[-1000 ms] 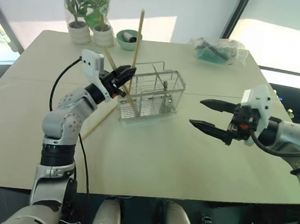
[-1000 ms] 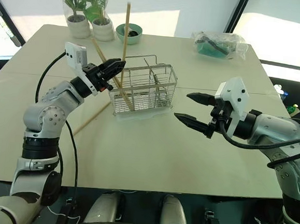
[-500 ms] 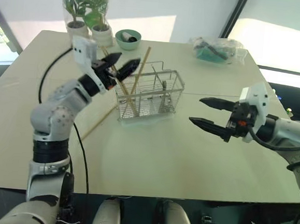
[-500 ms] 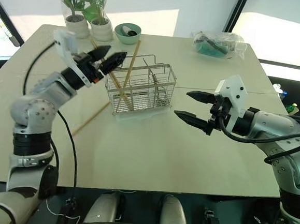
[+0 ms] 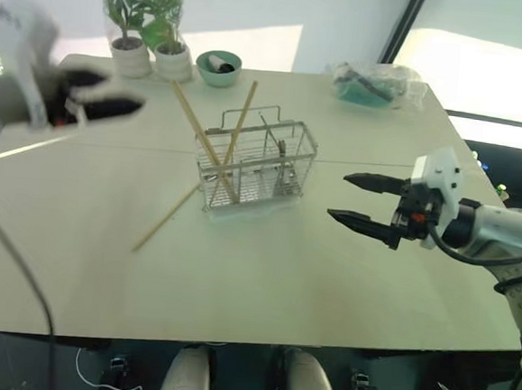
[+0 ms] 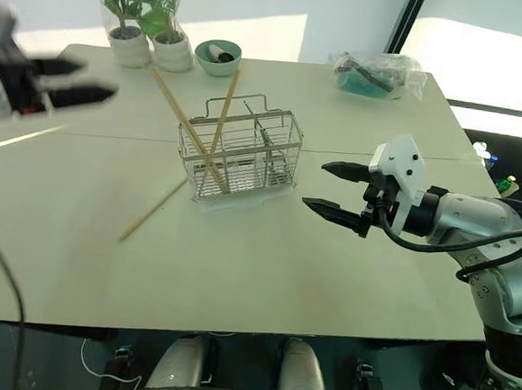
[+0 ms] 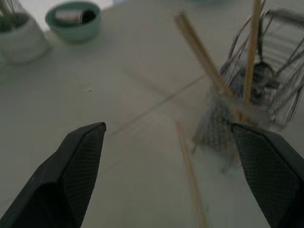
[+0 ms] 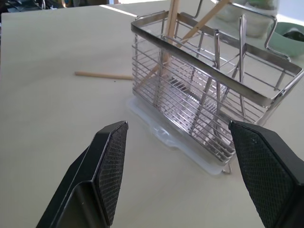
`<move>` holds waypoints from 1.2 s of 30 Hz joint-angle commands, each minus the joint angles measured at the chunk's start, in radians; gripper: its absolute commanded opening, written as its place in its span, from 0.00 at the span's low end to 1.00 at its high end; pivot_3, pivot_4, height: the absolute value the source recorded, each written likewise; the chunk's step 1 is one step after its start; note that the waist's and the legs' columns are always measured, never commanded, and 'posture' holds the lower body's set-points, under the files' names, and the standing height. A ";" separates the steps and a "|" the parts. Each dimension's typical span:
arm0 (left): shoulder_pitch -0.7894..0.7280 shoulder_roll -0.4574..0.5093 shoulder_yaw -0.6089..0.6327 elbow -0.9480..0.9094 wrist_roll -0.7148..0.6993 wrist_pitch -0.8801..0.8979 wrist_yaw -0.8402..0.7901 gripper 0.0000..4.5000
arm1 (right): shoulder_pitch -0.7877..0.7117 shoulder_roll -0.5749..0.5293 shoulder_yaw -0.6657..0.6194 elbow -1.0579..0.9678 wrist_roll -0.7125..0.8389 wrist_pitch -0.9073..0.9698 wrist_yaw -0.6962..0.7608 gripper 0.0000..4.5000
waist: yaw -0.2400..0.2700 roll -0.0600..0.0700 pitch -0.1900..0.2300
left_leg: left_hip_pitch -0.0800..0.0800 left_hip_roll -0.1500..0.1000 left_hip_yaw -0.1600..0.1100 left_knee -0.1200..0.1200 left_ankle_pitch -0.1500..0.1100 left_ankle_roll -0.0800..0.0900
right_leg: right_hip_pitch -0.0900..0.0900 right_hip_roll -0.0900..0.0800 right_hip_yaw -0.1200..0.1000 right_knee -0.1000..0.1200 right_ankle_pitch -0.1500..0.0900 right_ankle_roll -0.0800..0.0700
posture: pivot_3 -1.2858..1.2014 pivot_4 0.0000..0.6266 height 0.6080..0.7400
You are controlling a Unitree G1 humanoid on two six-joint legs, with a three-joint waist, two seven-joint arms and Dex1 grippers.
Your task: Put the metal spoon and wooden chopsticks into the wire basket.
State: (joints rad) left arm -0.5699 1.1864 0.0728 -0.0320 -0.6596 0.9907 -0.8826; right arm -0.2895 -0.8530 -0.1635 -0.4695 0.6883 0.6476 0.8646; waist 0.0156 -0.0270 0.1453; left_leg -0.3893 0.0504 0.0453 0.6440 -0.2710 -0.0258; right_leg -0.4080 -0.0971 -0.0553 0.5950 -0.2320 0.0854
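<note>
Chopsticks [image 5: 222, 144] crossed in wire basket [image 5: 256, 167]

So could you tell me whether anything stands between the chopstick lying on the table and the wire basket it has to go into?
Nothing visible does. The loose chopstick lies on bare table beside the wire basket, its far end at the basket's foot.

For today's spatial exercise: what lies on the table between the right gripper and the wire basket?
Only bare table separates the right gripper from the wire basket, seen in the right eye view.
</note>
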 commanded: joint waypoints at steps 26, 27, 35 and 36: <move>-0.359 -0.495 -0.528 0.597 0.582 -0.189 -0.138 0.87 | 0.051 0.026 -0.048 -0.098 0.046 0.026 -0.091 0.78 | 0.025 -0.001 -0.002 | -0.002 -0.001 0.000 0.003 0.000 0.001 | 0.003 0.000 0.000 0.000 0.000 0.000 | 0.52 0.24 0.83; -0.363 -0.501 -0.523 0.607 0.591 -0.191 -0.143 0.81 | 0.052 0.026 -0.049 -0.098 0.046 0.026 -0.092 0.78 | 0.025 -0.001 -0.002 | -0.002 -0.001 0.000 0.004 0.000 0.001 | 0.004 0.000 0.000 0.000 0.000 0.000 | 0.52 0.24 0.83; -0.350 -0.514 -0.486 0.619 0.641 -0.179 -0.161 0.01 | 0.058 0.024 -0.053 -0.101 0.053 0.027 -0.098 0.78 | 0.023 -0.001 -0.002 | -0.002 -0.001 0.000 0.003 0.000 0.001 | 0.004 0.000 0.000 0.000 0.000 0.000 | 0.52 0.24 0.83; -0.347 -0.513 -0.481 0.617 0.644 -0.175 -0.160 0.01 | 0.058 0.024 -0.053 -0.101 0.054 0.027 -0.098 0.78 | 0.023 -0.001 -0.002 | -0.002 -0.001 0.000 0.003 0.000 0.001 | 0.004 0.000 0.000 0.000 0.000 0.000 | 0.52 0.24 0.83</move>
State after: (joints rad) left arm -0.9428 0.6817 -0.4055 0.5764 -0.0289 0.7993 -1.0286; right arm -0.2321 -0.8258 -0.1764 -0.5394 0.7294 0.6814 0.7704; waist 0.0384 -0.0278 0.1432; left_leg -0.3912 0.0497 0.0454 0.6474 -0.2714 -0.0246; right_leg -0.4042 -0.0971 -0.0551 0.5954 -0.2317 0.0855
